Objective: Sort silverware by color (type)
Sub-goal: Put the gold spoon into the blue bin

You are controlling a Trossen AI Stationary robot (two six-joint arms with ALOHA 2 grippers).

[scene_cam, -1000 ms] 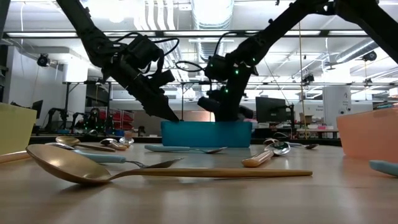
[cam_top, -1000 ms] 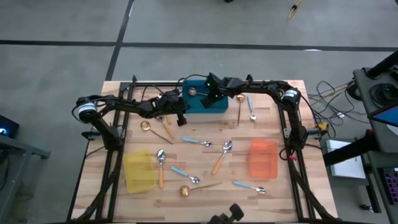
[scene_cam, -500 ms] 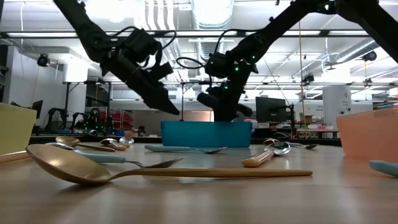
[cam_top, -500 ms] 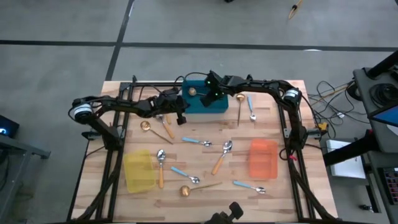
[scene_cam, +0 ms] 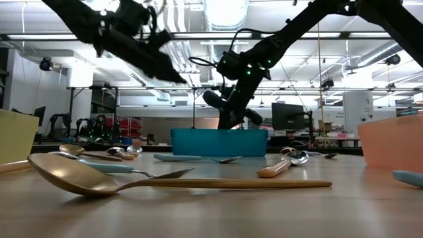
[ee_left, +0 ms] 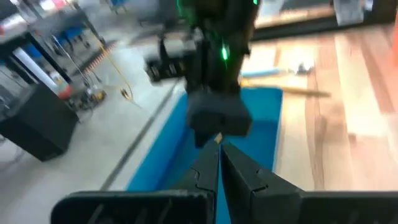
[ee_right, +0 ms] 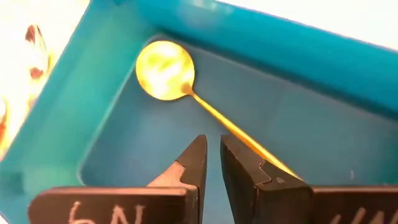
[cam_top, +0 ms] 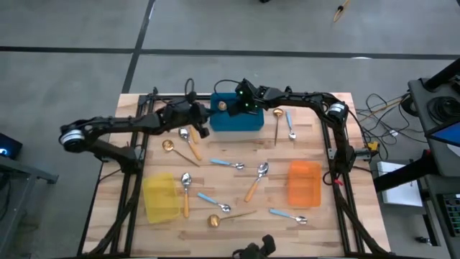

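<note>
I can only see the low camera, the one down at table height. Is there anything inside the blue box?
Observer: Yes. One gold spoon lies on the floor of the blue bin, and the right tool hangs above it.
Operator: What about the yellow box and the orange box? I only see their sides.
Observer: From above, the yellow bin and the orange bin both look empty.
Operator: Has the other arm, the one up high, got a spoon?
Observer: No. The left tool is shut with nothing in it, and it points toward the blue bin.
</note>
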